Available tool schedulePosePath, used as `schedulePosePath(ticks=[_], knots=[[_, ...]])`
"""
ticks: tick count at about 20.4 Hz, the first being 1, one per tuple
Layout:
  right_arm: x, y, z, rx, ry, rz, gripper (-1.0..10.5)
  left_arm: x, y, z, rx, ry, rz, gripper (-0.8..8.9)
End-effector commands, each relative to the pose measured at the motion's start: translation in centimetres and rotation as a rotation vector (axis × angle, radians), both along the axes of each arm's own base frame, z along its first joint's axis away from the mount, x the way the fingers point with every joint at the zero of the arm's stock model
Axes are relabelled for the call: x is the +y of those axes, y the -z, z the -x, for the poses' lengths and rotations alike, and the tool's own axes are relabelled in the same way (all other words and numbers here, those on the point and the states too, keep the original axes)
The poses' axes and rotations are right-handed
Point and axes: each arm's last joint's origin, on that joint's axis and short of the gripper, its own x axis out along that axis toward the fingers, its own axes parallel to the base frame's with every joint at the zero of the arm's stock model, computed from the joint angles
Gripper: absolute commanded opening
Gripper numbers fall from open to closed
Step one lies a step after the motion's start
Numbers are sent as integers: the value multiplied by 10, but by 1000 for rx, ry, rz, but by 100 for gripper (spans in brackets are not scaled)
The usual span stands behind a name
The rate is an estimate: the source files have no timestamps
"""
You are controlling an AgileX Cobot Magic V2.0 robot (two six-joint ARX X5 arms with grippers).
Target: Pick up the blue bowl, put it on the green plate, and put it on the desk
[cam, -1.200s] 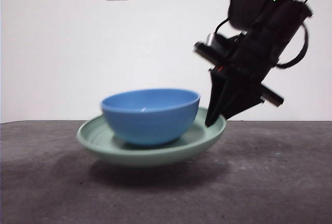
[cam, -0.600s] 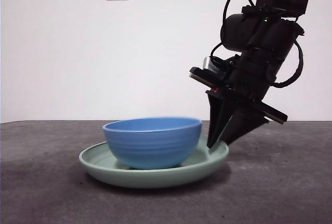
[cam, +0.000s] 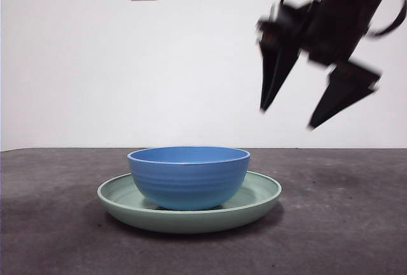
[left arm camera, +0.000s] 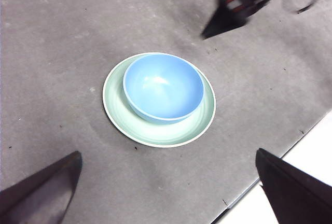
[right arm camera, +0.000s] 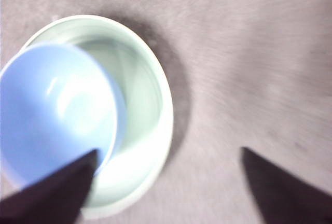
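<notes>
The blue bowl [cam: 188, 176] is sitting inside the green plate [cam: 261, 192], and the plate is lying flat on the surface [cam: 343, 224], so both placements named in the task are looking finished. As far as the pictures are showing, nothing is left but for the arms to clear away; that is a judgement from how the things are lying.

In the left wrist view the bowl [left arm camera: 163, 87] is resting off-centre in the plate [left arm camera: 155, 135], with a wider crescent of bare green showing on one side. The stack is standing well in from the surface's edges; one edge is running nearby in that view, with pale floor beyond it.

The right pincer [cam: 289, 117] is hanging above the surface, well clear of the plate's rim and touching nothing. Its jaws are spread wide apart and pointing down at a slant, with the arm sloping up to the top right corner of the front view. It is looking blurred there, so it is probably moving. Its own wrist view is showing the right pincer [right arm camera: 166, 175] empty, with bowl [right arm camera: 52, 115] and plate [right arm camera: 150, 99] below and to one side.

The left pincer [left arm camera: 168, 180] is waiting high above, jaws wide apart and holding nothing.
</notes>
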Motion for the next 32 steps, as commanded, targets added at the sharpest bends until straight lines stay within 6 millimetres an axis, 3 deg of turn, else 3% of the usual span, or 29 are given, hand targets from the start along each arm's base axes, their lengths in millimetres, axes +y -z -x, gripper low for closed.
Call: schedulePosePath(ticks=[1, 7, 11, 15, 18, 19, 20, 22, 23, 24, 32], knots=[[-9, -34, 23, -96, -37, 1, 599, 0, -4, 0, -13, 1, 12, 599], [-52, -92, 116, -217, -78, -16, 623, 0, -4, 0, -13, 0, 12, 599], [-75, -105, 167, -263, -103, -14, 623, 0, -4, 0, -13, 0, 12, 599], [-90, -108, 200, -293, -102, -25, 623, 0, -4, 0, -12, -1, 15, 599], [-96, -109, 212, -326, -103, -37, 623, 0, -4, 0, -11, -1, 14, 592], [-97, -109, 214, -331, -103, -40, 606, 0, -4, 0, -11, -1, 13, 538], [-97, -109, 215, -331, -104, -45, 504, 0, -4, 0, -8, -1, 11, 399], [-97, -108, 216, -322, -105, -46, 129, 0, -3, 1, -8, 6, -6, -26], [-97, -108, 216, -320, -104, -47, -22, 0, -3, 1, -10, 6, -5, 45], [-97, -108, 216, -321, -107, -48, 32, 0, -3, 1, -12, 6, -2, 50], [-97, -109, 216, -314, -124, -76, 35, 0, -4, 1, -8, 1, 8, 50]])
